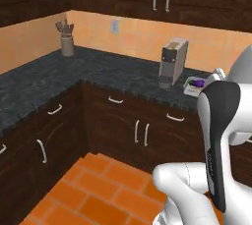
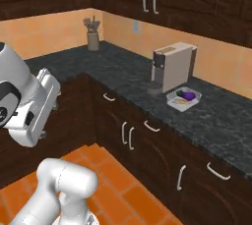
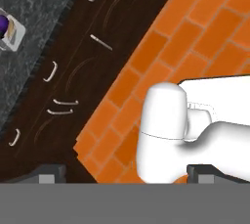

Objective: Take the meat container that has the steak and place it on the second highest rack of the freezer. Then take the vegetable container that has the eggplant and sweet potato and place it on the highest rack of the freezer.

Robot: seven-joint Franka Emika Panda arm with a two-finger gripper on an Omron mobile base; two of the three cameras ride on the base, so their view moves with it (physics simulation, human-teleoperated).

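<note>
The vegetable container (image 2: 183,98) is a small white tray on the dark counter, just right of the coffee machine. In it lie the purple eggplant (image 2: 186,93) and the tan sweet potato (image 2: 179,101). The same container (image 1: 195,86) peeks out beside my arm in the left base view, and it sits at the top left corner (image 3: 10,32) of the hand view. My gripper (image 3: 127,173) is open with nothing between its fingertips (image 3: 51,173), held high over the orange floor and well away from the counter. The meat container, steak and freezer are out of view.
A beige coffee machine (image 2: 173,67) stands on the L-shaped dark stone counter (image 2: 123,71). A utensil holder (image 2: 92,38) stands in the back corner. Dark cabinets with metal handles (image 2: 128,135) run below, wall cabinets above. Orange tiled floor (image 1: 103,189) lies in front.
</note>
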